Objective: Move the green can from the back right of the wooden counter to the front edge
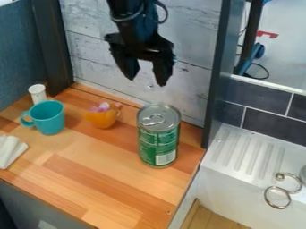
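Bench [110, 185]: wood, striped light and reddish-brown.
Left end: white cloth [10, 151], folded.
Rear left: white cylinder [37, 94], beside teal mug [49, 118].
Centre rear: orange cup [102, 118].
Right: green can [158, 145], upright.

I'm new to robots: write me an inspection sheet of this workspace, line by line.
Surface: striped brown wooden counter
Job's things: green metal can, upright, pull-tab lid in place
Clutter: teal mug, small orange cup with pink contents, white cylindrical container, white cloth
Grippers: black two-finger gripper, open, holding nothing, higher than the can
Cables: black cable loop beside the arm
Surroundings: whitewashed plank wall, dark grey tiles, white ridged drainboard, metal rings
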`<state>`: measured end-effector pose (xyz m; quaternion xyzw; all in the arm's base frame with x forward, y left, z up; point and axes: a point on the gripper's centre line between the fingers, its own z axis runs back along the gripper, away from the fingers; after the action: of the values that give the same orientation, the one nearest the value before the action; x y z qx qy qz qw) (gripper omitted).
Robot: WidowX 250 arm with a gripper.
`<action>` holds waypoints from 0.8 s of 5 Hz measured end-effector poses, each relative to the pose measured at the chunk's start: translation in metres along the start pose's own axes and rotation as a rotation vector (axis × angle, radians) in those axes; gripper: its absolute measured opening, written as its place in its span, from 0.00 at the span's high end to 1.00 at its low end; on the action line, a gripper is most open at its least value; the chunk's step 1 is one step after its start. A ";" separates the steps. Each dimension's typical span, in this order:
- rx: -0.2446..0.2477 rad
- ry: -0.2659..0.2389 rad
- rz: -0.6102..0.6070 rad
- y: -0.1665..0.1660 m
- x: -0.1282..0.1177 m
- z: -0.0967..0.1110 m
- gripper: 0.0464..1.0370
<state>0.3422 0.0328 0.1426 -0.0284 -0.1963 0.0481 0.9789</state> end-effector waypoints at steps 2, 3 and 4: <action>0.016 -0.043 0.065 0.002 0.022 -0.026 0.04; 0.039 -0.008 0.065 0.007 0.026 -0.045 0.04; 0.060 0.039 0.066 0.012 0.021 -0.067 0.04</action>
<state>0.3864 0.0443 0.0880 -0.0062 -0.1744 0.0855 0.9809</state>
